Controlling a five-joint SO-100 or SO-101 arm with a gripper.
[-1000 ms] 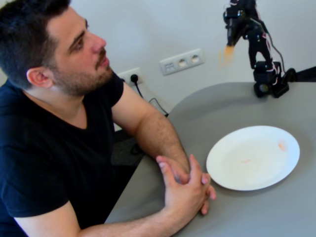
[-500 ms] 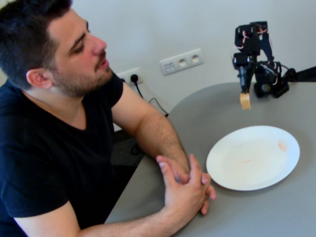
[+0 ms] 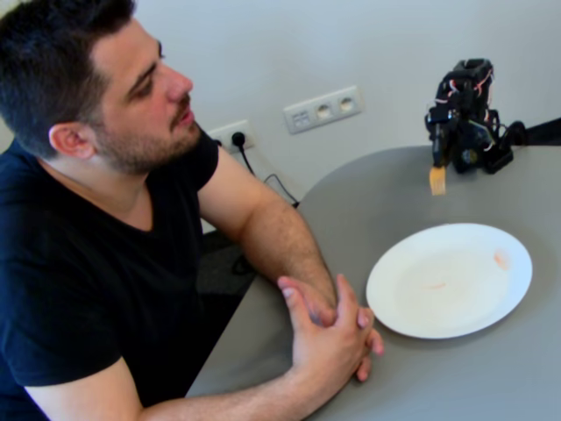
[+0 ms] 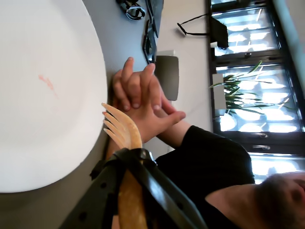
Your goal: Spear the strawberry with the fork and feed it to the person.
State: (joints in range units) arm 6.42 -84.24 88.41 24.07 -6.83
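The jaws clamp the fork (image 4: 125,138) by its handle, bare tines over the counter (image 3: 491,386) beside the plate (image 4: 43,157). No strawberry shows, only a pink smear (image 4: 46,82), so a stab could skid on china toward the man's (image 3: 105,175) clasped hands (image 3: 329,329)

fork (image 3: 436,181) tines clear, plate (image 4: 28,157) cropped

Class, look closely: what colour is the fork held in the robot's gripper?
The fork is pale yellow-orange, clearest in the wrist view.
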